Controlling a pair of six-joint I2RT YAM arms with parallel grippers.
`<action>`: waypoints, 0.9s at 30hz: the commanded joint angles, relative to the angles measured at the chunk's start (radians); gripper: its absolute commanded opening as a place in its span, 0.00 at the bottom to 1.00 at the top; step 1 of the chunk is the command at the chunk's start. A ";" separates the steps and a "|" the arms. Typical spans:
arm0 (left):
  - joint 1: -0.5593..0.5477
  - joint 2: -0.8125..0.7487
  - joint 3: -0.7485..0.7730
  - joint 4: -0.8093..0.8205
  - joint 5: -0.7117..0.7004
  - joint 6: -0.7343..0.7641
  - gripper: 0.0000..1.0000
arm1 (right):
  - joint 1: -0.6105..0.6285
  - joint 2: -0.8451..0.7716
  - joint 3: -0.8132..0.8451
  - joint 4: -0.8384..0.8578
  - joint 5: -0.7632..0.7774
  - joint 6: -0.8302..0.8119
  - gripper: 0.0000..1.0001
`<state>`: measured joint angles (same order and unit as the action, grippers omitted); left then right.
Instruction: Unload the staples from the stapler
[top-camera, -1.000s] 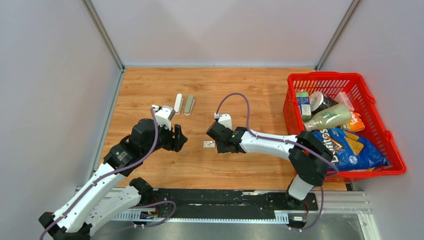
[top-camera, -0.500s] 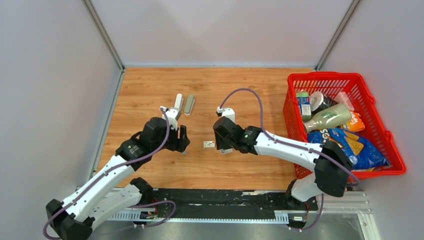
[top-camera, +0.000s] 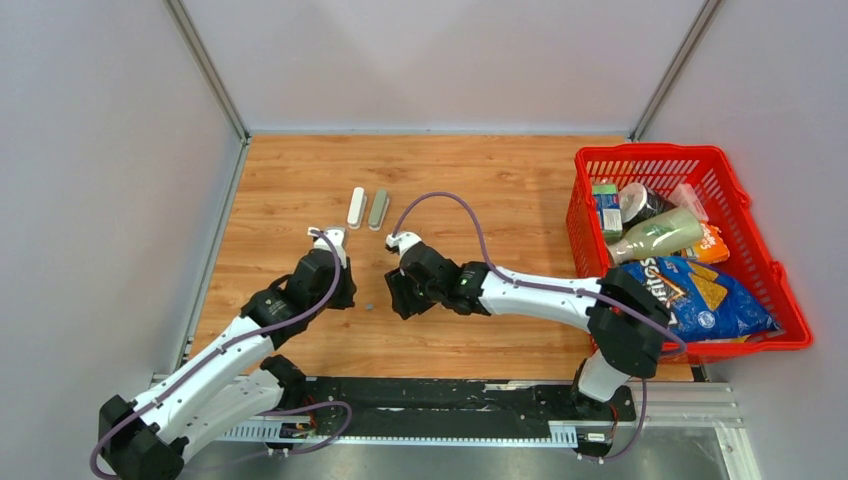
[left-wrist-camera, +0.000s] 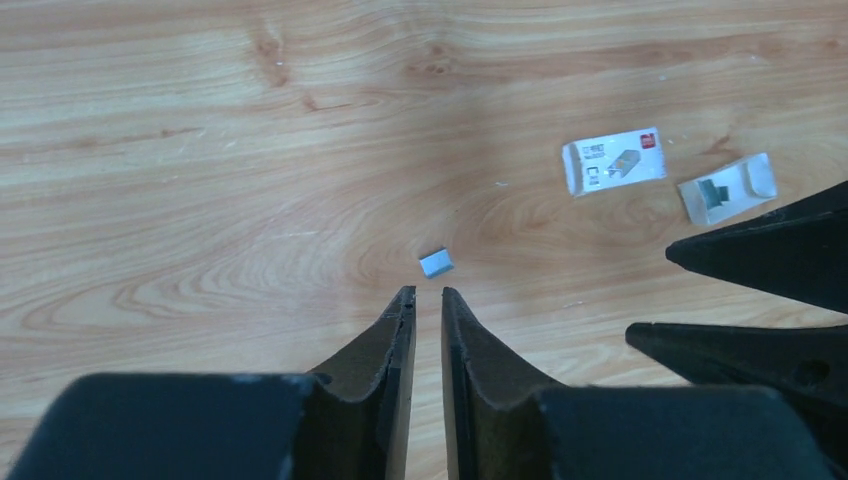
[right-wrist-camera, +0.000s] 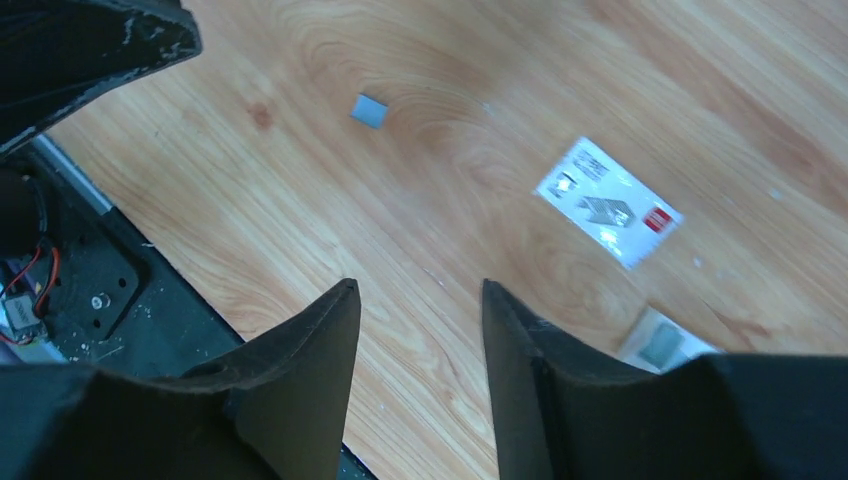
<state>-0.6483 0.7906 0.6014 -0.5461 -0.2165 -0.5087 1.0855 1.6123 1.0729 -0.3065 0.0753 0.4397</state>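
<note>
Dark-grey metal bit, one item, the staples: it lies flat and loose on the bare wooden tabletop, touched by nothing. All places below are given from this bit.

- Left fingers: a second ago they stood wide apart. Now they are drawn nearly together with only a thin slit between them and nothing in it. Their tips stop just short of the bit, which lies just beyond them and slightly toward the right-hand tip.
- Right fingers: the arm has swung across from the packet side toward the bit. The fingers are moderately spread, a little wider than before, and empty. They hang above the tabletop with the bit ahead of them and off to one side.
- White printed packet and second packet: both lie to the right of the bit, apart from it. In the overhead view the right arm now covers them.
- White bar and grey-green bar: they lie side by side beyond the bit, on the far side.
- Red basket: well apart from the bit, at the right.

Reading: the bit sits where it sat a second ago, so the left fingers' closing has caught nothing. It is either a miss or a narrowing ahead of a fine pinch. This bit is already out on the tabletop, but whether more staples remain inside anything cannot be told. Both sets of fingers now crowd the same spot, so a knock between them looks possible.
</note>
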 joint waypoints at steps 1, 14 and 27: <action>-0.004 -0.047 -0.029 0.032 -0.084 -0.042 0.19 | 0.005 0.061 0.056 0.154 -0.141 -0.126 0.55; -0.002 -0.165 -0.080 0.018 -0.150 -0.067 0.01 | 0.024 0.225 0.107 0.291 -0.292 -0.518 0.67; 0.119 -0.197 -0.077 -0.009 -0.086 -0.062 0.01 | 0.028 0.317 0.075 0.449 -0.348 -0.757 0.66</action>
<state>-0.5880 0.5983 0.5224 -0.5655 -0.3534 -0.5713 1.1088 1.9030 1.1606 0.0448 -0.2432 -0.2085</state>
